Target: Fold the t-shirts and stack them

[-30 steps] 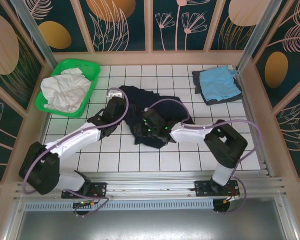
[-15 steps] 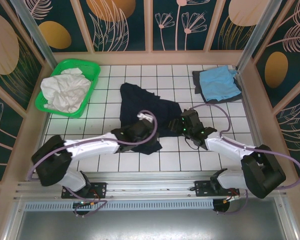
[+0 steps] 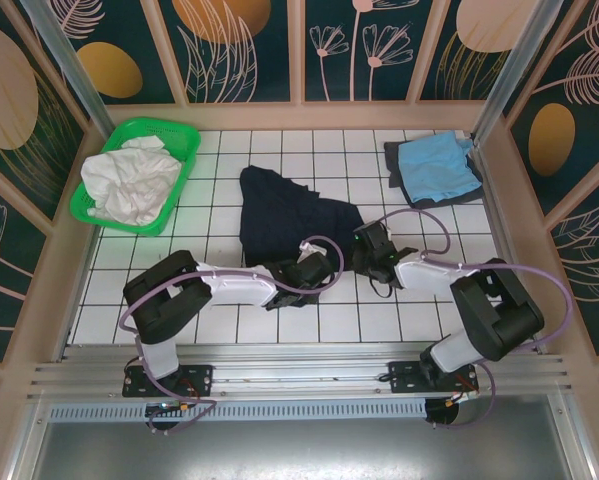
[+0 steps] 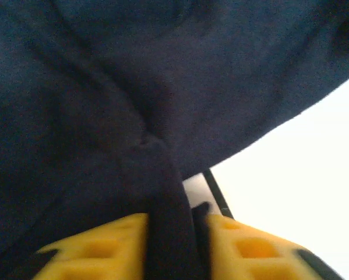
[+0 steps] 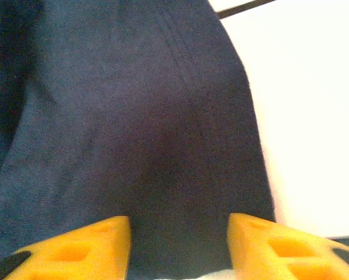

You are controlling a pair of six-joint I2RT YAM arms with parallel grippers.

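Left wrist view: the left gripper (image 4: 173,227) pinches a ridge of the navy t-shirt (image 4: 104,87), the rest bunched just ahead. The right gripper (image 5: 179,230) straddles cloth, jaws spread. It should clamp first, I'd say, then both draw apart evenly.

No legible text, label, brand name, number or sign can be read on any surface (the wall panels (image 3: 249,50) carry plant motifs, not lettering).
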